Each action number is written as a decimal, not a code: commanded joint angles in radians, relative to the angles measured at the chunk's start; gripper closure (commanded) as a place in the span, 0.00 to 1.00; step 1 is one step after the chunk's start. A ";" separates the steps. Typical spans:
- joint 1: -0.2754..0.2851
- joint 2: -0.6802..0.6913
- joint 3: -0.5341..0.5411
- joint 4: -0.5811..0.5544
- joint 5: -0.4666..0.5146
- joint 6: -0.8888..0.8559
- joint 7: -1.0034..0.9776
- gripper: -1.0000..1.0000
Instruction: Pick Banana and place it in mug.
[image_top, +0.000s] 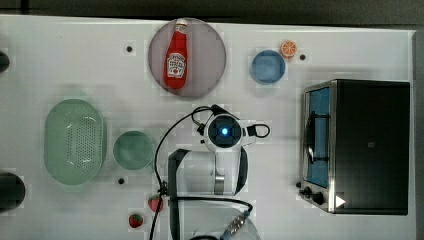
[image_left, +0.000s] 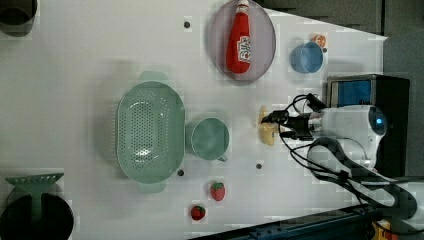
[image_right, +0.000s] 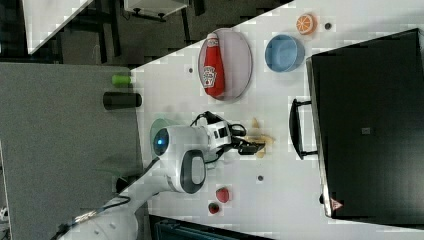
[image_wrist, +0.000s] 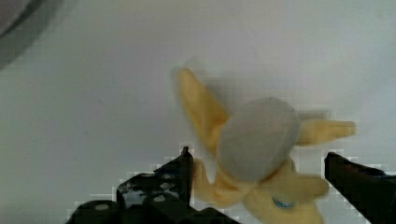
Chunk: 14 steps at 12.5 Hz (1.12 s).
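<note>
Yellow banana (image_wrist: 261, 154): 1, peeled, pale rounded flesh, skin flaps splayed, lying on white table (image_top: 75, 60) between spread fingers.
Gripper (image_wrist: 257, 163): 1, black, wide open, straddling banana, not clamped.
Mug (image_top: 133, 150): 1, pale-green, round, at the top view's left of arm, beside basket.
Basket (image_top: 74, 141): 1, oval, perforated.
Strawberries (image_top: 155, 203): 2.
Ketchup bottle (image_top: 176, 61): 1, on round plate (image_top: 210, 40).

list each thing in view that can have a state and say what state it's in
hand: open, fingers either side of the banana
banana: partly peeled, on the table, not gripped
mug: upright, empty
blue cup: upright, empty
green basket: upright, empty
ketchup bottle: lying flat on the plate
toaster oven: door shut
</note>
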 joint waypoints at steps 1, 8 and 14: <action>-0.015 0.017 0.003 -0.002 0.001 0.060 -0.035 0.00; -0.015 0.010 -0.004 0.000 0.001 0.084 -0.034 0.63; -0.016 -0.272 -0.012 0.005 0.001 -0.154 -0.034 0.63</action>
